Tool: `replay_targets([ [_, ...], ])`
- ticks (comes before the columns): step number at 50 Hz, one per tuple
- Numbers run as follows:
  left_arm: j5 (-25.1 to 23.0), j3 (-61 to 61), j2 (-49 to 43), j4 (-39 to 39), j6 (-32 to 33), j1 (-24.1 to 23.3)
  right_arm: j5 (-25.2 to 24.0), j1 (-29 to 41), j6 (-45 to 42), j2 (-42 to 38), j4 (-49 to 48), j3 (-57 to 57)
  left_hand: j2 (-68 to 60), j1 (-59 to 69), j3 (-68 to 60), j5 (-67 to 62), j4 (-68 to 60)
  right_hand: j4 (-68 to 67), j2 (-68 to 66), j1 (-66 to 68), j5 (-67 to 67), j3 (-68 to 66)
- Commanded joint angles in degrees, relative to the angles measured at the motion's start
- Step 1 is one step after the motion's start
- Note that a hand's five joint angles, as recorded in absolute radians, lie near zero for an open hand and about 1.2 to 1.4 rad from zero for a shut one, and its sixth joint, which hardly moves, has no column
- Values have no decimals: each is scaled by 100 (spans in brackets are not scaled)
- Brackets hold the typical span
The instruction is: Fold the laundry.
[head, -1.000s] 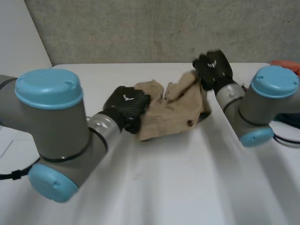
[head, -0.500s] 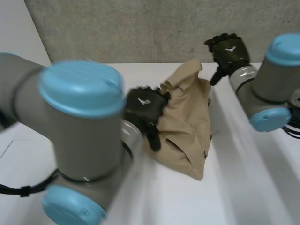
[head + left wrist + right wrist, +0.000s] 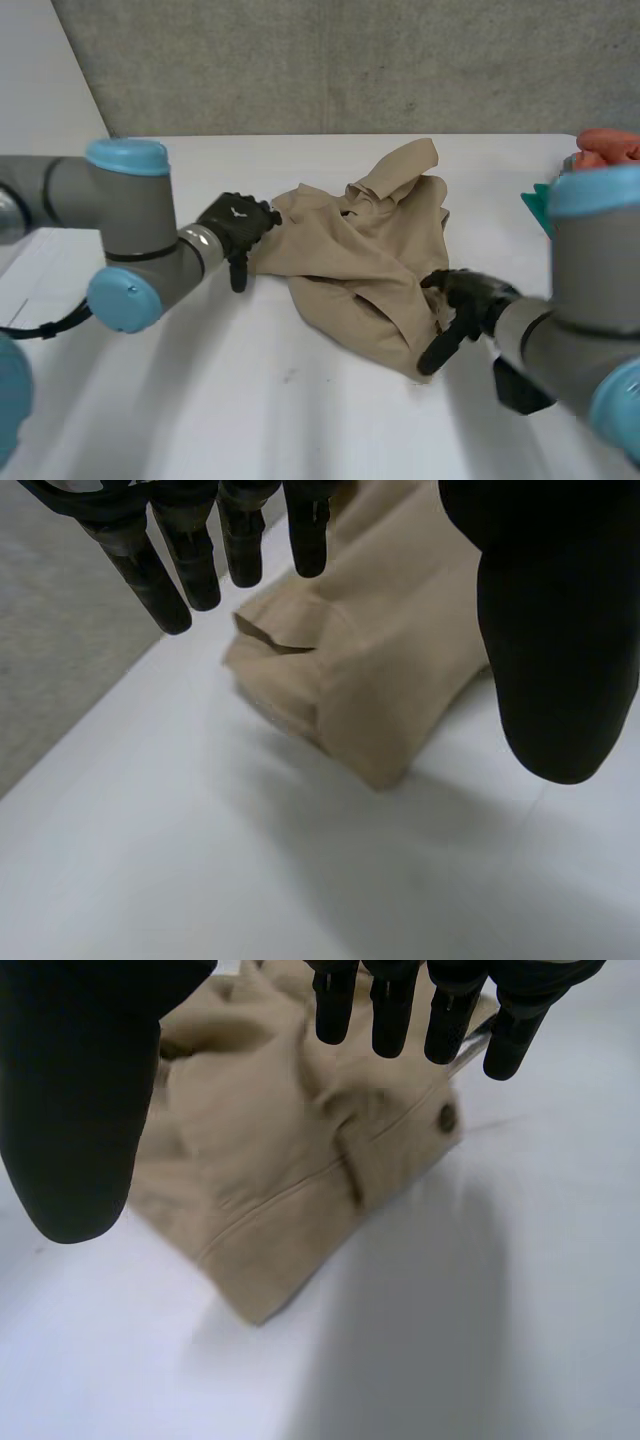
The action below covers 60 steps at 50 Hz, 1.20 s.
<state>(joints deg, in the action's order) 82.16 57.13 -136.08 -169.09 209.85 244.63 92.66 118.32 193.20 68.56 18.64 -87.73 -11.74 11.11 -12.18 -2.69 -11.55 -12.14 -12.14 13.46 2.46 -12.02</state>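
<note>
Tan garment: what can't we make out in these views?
- Head view: tan garment lies crumpled; its own folds hide its shape.
- Head view: orange item is cut off by the edge and the right arm.
- Left wrist view: left hand thumb covers part of the garment.

A: What's the laundry here?
B: One tan garment [image 3: 365, 260], unfolded and rumpled on the white counter [image 3: 300, 420].
A: How does it lie?
B: In a loose heap. The far end is bunched into a peak, and the near end trails flatter, with creases and overlapping flaps across the middle.
A: Any details?
B: A dark button [image 3: 447, 1117] sits by a stitched edge, with a belt loop [image 3: 352, 1168] just beside it.
</note>
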Motion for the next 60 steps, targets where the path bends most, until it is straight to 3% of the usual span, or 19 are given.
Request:
replay_targets([
  [1, 194, -658, -681, -159, 327, -345, 927, 595, 86, -492, -1685, -332, 174, -111, 218, 269, 155, 214, 214, -346, -246, 202],
  [6, 371, -1010, -1007, -159, 662, -548, 1685, 850, -125, -861, -2232, -271, 121, -57, 164, 215, 101, -187, -187, 54, 154, -199],
  [9, 494, -1256, -1174, -159, 908, -732, 1940, 894, -195, -1037, -2513, -201, -2110, 2173, -2066, -2015, -2129, -2822, -2822, 2690, 2790, -2834],
  [10, 590, -1335, -1210, -185, 969, -750, 1967, 868, -239, -1090, -2592, -166, -3800, 3863, -3756, -3705, -3819, -4879, -4879, 4747, 4847, -4891],
  [11, 652, -1353, -1201, -185, 979, -742, 1949, 859, -265, -1099, -2619, -165, -5365, 5429, -5322, -5271, -5385, -6082, -6082, 5950, 6050, -6094],
  [13, 757, -1406, -1140, -203, 970, -715, 1906, 824, -318, -1090, -2681, -157, -6822, 6886, -6779, -6728, -6842, -6786, -6786, 6654, 6754, -6798],
  [21, 1127, -775, 449, -344, 268, -566, 1520, 166, -1459, 7, -2690, 141, -6826, 6889, -6782, -6731, -6845, -6786, -6786, 6654, 6754, -6798],
  [26, 951, 17, 2093, -282, -497, -513, 458, -213, -3021, 745, -2226, 799, -6826, 6889, -6782, -6731, -6845, -6786, -6786, 6654, 6754, -6798],
  [32, 723, 667, 3367, 182, -797, -566, -422, -309, -3763, 765, -971, 1888, -6826, 6889, -6782, -6731, -6845, -6786, -6786, 6654, 6754, -6798],
  [38, 793, 958, 3615, 869, -797, -574, -898, -371, -4062, 334, -125, 2602, -6826, 6889, -6782, -6731, -6845, -6786, -6786, 6654, 6754, -6798],
  [45, 872, 959, 2615, 922, -788, -408, -1426, -345, -4423, -421, 211, 2849, -6826, 6889, -6782, -6731, -6845, -6786, -6786, 6654, 6754, -6798],
  [50, 881, 169, 1745, 475, -788, -285, -1198, -231, -4309, -1133, -359, 3252, -6826, 6889, -6782, -6731, -6845, -6786, -6786, 6654, 6754, -6798],
  [55, 1099, -1253, 1365, -341, -980, -144, -583, -213, -3792, -1661, -2428, 4384, -6826, 6889, -6782, -6731, -6845, -6786, -6786, 6654, 6754, -6798],
  [60, 1601, -1661, 1865, -1212, -1604, -205, -485, -327, -3053, -1539, -4322, 4817, -6826, 6889, -6782, -6731, -6845, -6786, -6786, 6654, 6754, -6798],
])
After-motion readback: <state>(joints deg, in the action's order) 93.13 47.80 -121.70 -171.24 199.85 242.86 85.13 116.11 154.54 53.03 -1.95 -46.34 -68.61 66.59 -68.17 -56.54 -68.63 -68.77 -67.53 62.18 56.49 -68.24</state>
